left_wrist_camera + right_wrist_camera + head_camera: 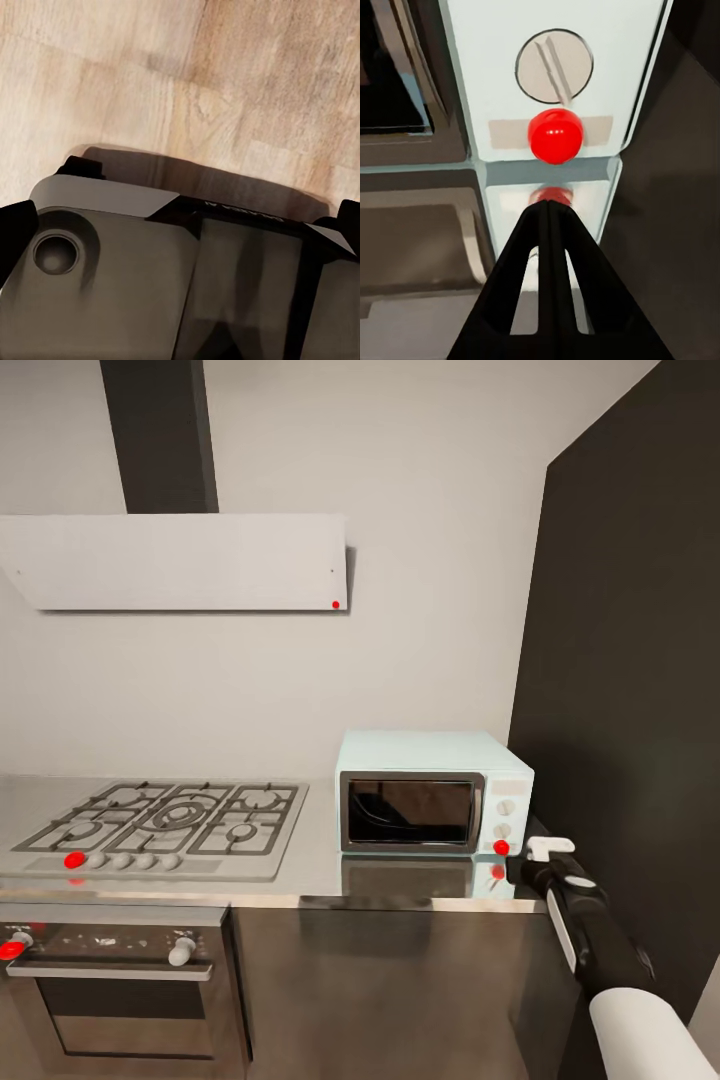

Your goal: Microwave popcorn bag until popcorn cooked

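The pale mint-blue microwave (430, 790) stands on the grey steel countertop (320, 860) at its right end, with its dark glass door closed. My right gripper (532, 850) is shut with nothing in it. It sits just in front of the microwave's lower right corner, pointing at the red button (555, 136) under a round knob (553, 66). In the right wrist view the right gripper (549, 211) stops a short way from that button. The left gripper (180, 225) hangs open over the robot's base and holds nothing. The popcorn bag is out of view.
A gas hob (165, 822) with grey grates lies left of the microwave, above a built-in oven (115, 980). A white hood (180, 560) hangs over the hob. A dark tall panel (630, 690) stands close to the microwave's right side. Wooden floor (187, 82) lies below the left arm.
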Robot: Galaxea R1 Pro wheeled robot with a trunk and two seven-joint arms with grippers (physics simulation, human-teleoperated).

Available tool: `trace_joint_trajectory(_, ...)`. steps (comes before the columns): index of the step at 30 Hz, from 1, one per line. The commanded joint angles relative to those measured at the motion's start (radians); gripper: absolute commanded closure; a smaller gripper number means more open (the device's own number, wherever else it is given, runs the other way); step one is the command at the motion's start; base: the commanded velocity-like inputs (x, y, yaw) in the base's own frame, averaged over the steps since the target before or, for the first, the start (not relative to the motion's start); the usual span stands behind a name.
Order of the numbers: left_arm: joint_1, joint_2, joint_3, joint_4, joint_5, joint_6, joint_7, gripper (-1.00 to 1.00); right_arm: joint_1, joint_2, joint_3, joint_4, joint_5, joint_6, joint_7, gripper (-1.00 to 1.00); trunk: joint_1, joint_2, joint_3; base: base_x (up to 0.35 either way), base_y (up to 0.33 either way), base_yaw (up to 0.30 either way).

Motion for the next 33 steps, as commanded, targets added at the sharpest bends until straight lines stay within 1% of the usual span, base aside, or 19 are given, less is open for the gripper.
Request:
trace_joint_trajectory(1, -0.001, 0.000, -0.008, 0.001, 0.009, -0.003, 0.000, -1.00, -0.001, 0.000, -0.003, 0.005, 0.011, -0.016, 0.008, 1.00, 0.000, -0.001, -0.001, 0.000, 0.000, 0.000)
trace_joint_trajectory(7, -0.001, -0.001, -0.008, 0.001, 0.010, -0.003, 0.000, -1.00, -0.001, -0.002, -0.003, 0.005, 0.011, -0.015, 0.005, 1.00, 0.000, -0.001, -0.001, 0.012, 0.000, 0.000)
trace_joint_trajectory(17, -0.001, 0.001, -0.008, 0.001, 0.010, -0.003, 0.000, -1.00, -0.001, -0.001, -0.003, 0.011, 0.007, -0.016, 0.005, 1.00, 0.000, -0.001, -0.001, 0.200, 0.000, 0.000)
trace_joint_trajectory(19, -0.001, 0.001, -0.008, 0.001, 0.010, -0.003, 0.000, -1.00, -0.001, -0.002, -0.003, 0.027, 0.007, -0.016, 0.004, 1.00, 0.000, -0.001, -0.001, 0.150, 0.000, 0.000)
trace_joint_trajectory(26, -0.001, 0.001, -0.008, 0.001, 0.010, -0.003, 0.000, -1.00, -0.001, -0.012, -0.004, 0.078, 0.008, -0.018, 0.000, 1.00, 0.000, -0.001, -0.001, 0.021, 0.000, 0.000)
trace_joint_trajectory(33, -0.001, 0.001, -0.008, 0.001, 0.010, -0.003, 0.000, -1.00, -0.001, -0.016, -0.007, 0.085, 0.008, -0.019, -0.001, 1.00, 0.000, -0.001, -0.001, 0.000, 0.000, 0.000)
